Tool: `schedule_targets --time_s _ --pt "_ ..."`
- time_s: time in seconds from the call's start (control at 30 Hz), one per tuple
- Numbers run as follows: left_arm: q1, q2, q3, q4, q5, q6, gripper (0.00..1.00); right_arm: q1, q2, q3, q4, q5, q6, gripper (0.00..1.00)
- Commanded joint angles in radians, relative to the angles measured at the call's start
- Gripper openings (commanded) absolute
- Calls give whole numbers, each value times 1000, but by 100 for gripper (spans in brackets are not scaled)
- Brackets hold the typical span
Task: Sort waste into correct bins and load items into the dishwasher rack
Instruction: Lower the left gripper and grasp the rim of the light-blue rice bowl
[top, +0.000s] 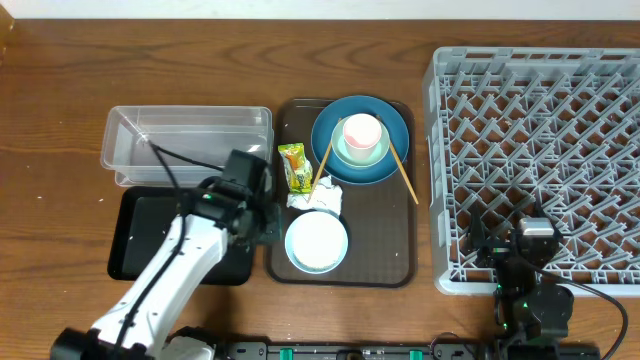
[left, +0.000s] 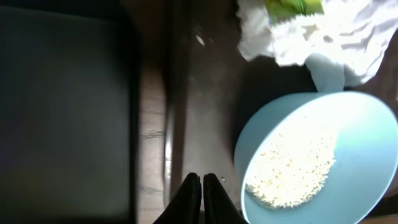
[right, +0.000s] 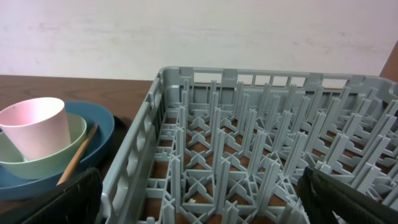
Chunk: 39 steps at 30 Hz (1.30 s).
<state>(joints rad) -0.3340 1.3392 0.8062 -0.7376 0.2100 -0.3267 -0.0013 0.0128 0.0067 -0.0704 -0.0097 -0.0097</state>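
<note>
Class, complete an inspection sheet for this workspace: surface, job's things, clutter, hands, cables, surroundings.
Surface: wooden table.
Job's things: clear tub and black tray at left; blue plate bearing mint bowl with pink cup inside; chopsticks leaning on the plate; wrapper and napkin beside pale blue bowl holding rice; grey rack at right, no dishes in it.
Clutter: brown serving tray under the dishes and waste; nothing else seen.
Hands: left hand shut, empty, near the serving tray's left edge; right hand open, empty, over the rack.
Cables: black cable crossing the clear tub; second cable by the right arm's base.
Surroundings: pale wall behind the table.
</note>
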Motion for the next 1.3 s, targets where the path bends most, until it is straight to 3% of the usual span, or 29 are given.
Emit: schedule_targets --time_s 0.0,0.2,0.33,0.5,0.63,0.73,0.87,1.03,1.27 --pt "-35 9 -8 -3 -46 -11 7 16 -3 -1 -4 2 13 99" --pt "-100 -51 -5 -5 -77 -20 7 16 -3 -1 -4 2 13 99" --pt "-161 -90 -5 -30 -212 -63 7 16 -3 -1 -4 2 13 99" --pt "-267 -124 -5 -7 -127 -142 8 16 -3 -1 -4 2 13 99" --pt "-398 -124 -5 47 -87 -208 17 16 -3 -1 -4 2 13 99" --pt "-496 -124 -5 119 -88 -210 37 16 -3 -1 -4 2 13 99" --pt "-592 -120 -5 212 -114 -220 48 16 -3 -1 -4 2 13 99" --pt "-655 -90 -6 228 -258 -279 55 16 -3 -1 -4 2 13 99" --pt "-658 -5 -6 271 -264 -280 55 16 -3 -1 -4 2 13 99"
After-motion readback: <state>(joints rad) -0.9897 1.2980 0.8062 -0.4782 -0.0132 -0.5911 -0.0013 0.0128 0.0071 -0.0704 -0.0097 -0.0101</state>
